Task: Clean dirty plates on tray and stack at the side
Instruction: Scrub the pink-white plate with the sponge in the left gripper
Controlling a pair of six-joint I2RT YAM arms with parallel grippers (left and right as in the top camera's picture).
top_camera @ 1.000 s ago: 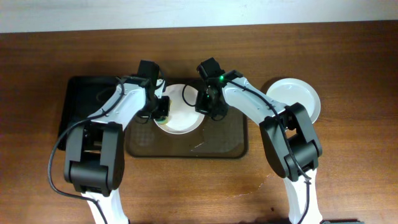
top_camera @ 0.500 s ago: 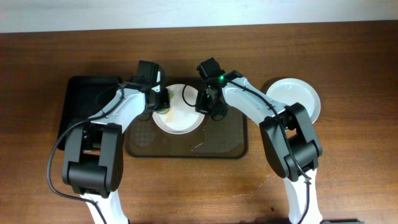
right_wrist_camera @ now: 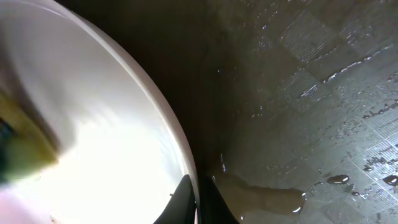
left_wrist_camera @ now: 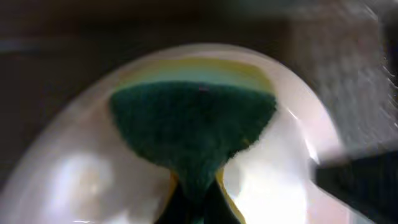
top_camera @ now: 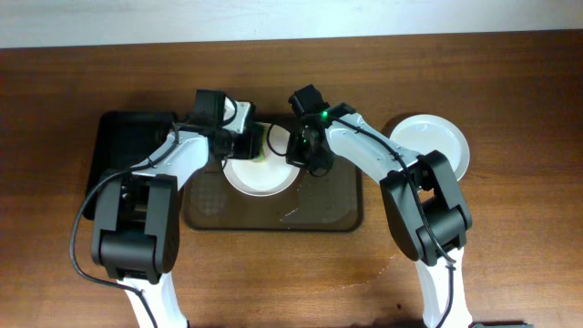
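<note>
A white plate [top_camera: 262, 175] lies on the dark brown tray [top_camera: 328, 205]. My left gripper [top_camera: 248, 144] is shut on a green and yellow sponge [left_wrist_camera: 193, 124] that presses on the far part of the plate [left_wrist_camera: 74, 180]. My right gripper [top_camera: 299, 153] is shut on the plate's right rim [right_wrist_camera: 180, 162], one finger on each side of it; the wet tray [right_wrist_camera: 311, 93] fills the rest of that view. White plates [top_camera: 428, 141] lie stacked on the table at the right.
A smaller black tray [top_camera: 127, 150] lies left of the brown tray. The wooden table [top_camera: 291, 282] extends toward the front. A pale wall strip [top_camera: 291, 18] runs along the far edge.
My left gripper has swept the sponge from the plate's left part up and right to its far rim. The right gripper and plate have stayed put.
</note>
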